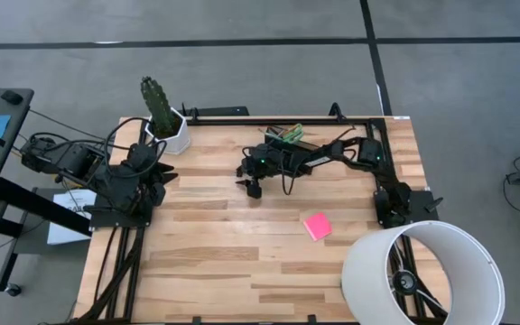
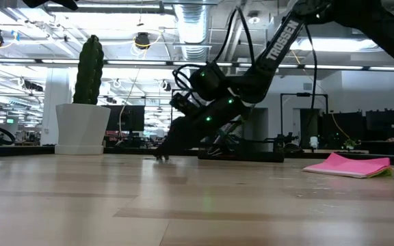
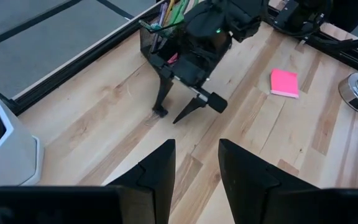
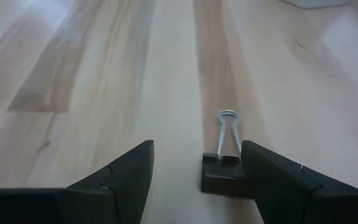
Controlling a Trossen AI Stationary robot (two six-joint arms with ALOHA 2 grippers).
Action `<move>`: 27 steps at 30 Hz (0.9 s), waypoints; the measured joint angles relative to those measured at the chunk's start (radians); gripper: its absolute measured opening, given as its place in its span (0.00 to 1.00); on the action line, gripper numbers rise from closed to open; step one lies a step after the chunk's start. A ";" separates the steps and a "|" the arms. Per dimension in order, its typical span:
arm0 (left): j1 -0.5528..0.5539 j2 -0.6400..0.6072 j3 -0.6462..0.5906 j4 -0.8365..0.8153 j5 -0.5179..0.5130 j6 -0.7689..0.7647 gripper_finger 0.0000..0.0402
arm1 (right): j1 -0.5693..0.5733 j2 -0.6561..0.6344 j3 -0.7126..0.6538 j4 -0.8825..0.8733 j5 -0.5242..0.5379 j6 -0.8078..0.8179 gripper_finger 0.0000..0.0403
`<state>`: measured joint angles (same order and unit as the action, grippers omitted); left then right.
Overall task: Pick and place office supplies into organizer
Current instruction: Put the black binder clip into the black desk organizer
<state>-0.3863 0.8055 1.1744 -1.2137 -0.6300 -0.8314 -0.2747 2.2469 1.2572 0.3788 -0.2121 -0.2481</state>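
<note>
The black binder clip (image 4: 221, 175) lies flat on the wooden table, its silver wire handles (image 4: 229, 127) pointing away from the right wrist camera. My right gripper (image 4: 194, 155) is open and tipped down at the table's middle (image 1: 249, 183), with the clip between its fingers, close to one finger (image 4: 272, 180). The black organizer (image 1: 287, 135) stands at the far edge just behind that arm and has pens upright in it (image 3: 166, 12). A pink sticky-note pad (image 1: 317, 226) lies flat nearer the front. My left gripper (image 3: 196, 152) waits open by the table's left edge (image 1: 156, 171). My right gripper comes down slanting from the far right, fingertips at the tabletop (image 2: 161, 156). The binder clip's black body (image 4: 211, 180) lies right beside one finger. I cannot tell whether the finger touches it.
A cactus in a white hexagonal pot (image 1: 168, 131) stands at the far left corner, beside my left arm. A large white lampshade (image 1: 422, 275) fills the near right corner. Bare wood stretches across the table's near middle (image 1: 224, 271).
</note>
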 joint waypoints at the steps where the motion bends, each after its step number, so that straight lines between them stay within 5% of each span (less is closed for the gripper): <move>1: 0.000 0.000 0.000 0.000 0.000 0.000 0.28 | -0.004 0.009 0.008 0.001 0.000 0.001 0.59; 20: 0.000 0.000 0.000 0.000 -0.008 0.012 0.28 | -0.014 0.010 0.012 0.003 0.054 0.072 0.59; 27: 0.000 0.000 0.000 0.000 -0.010 0.011 0.28 | -0.010 0.023 0.019 -0.044 0.060 0.177 0.50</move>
<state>-0.3863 0.8054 1.1744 -1.2140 -0.6403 -0.8204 -0.2849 2.2701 1.2757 0.3345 -0.1516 -0.0710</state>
